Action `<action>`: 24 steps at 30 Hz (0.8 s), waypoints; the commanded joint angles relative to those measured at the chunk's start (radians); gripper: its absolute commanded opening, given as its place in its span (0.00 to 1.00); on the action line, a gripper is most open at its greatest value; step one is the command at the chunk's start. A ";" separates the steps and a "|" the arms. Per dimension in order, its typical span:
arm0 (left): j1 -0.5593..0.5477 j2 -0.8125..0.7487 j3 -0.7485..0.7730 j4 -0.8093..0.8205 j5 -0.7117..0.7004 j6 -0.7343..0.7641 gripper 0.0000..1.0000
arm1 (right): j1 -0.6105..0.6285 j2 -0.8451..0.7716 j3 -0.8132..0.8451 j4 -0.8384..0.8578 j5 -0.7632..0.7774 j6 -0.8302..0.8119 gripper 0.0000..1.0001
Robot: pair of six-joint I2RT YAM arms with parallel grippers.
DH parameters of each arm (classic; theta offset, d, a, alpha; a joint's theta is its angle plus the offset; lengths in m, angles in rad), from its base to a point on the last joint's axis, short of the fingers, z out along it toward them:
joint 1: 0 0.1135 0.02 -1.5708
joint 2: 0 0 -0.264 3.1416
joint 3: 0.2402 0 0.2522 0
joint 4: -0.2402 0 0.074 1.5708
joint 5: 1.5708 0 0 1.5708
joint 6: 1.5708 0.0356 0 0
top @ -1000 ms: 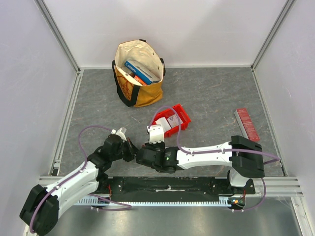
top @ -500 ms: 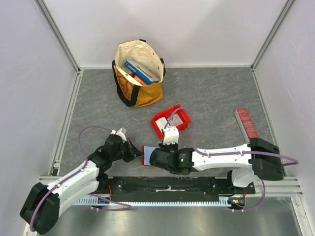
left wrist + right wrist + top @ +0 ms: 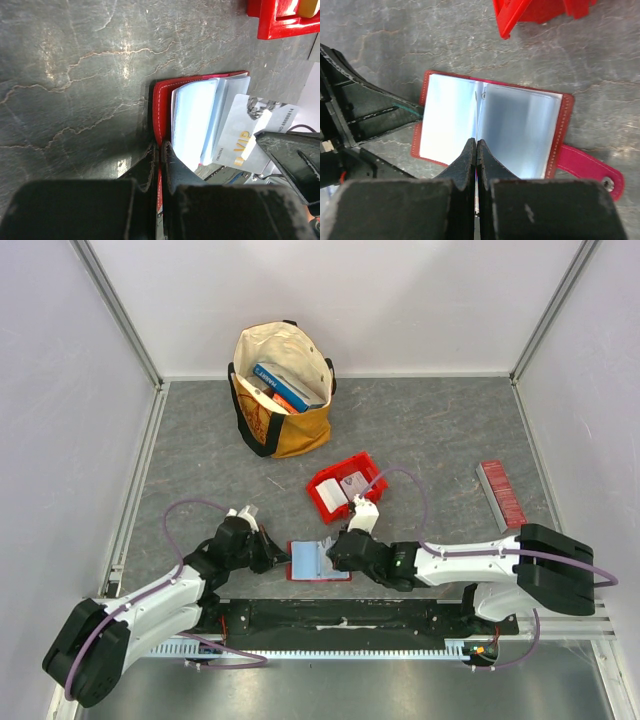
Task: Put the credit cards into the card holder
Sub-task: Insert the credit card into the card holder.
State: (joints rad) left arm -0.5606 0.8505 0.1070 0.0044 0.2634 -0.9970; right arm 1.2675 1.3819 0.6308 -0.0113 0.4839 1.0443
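The card holder [image 3: 318, 561] lies open on the table near the front edge, showing pale inner slots [image 3: 515, 127] and a snap tab [image 3: 590, 170] at its right. My left gripper [image 3: 283, 560] is shut on the holder's red left edge [image 3: 161, 146]. My right gripper [image 3: 335, 548] hovers over the holder's middle fold, shut on a credit card held edge-on [image 3: 476, 142]. In the left wrist view this pale card [image 3: 240, 132] carries gold VIP lettering and leans over the slots. More credit cards [image 3: 355, 485] lie in a red bin.
The red plastic bin [image 3: 327, 496] stands just behind the holder. A cream and yellow tote bag [image 3: 283, 390] with blue books stands at the back. A long ridged red strip [image 3: 502, 492] lies at the right. Metal rails line the table's sides.
My right arm has swung rightward and come down from the bin side, uncovering the open card holder. Its gripper now sits over the fold. The left gripper has barely shifted.
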 commanded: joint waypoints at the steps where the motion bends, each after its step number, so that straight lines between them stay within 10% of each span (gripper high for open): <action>1: -0.001 0.005 -0.020 0.032 -0.021 0.003 0.02 | -0.028 -0.001 -0.084 0.290 -0.109 0.071 0.00; 24: -0.001 0.005 -0.020 0.040 -0.012 -0.022 0.02 | -0.040 0.083 -0.241 0.522 -0.114 0.237 0.00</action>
State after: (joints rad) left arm -0.5606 0.8501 0.0959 0.0322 0.2634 -0.9981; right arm 1.2320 1.4414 0.4057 0.4156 0.3775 1.2572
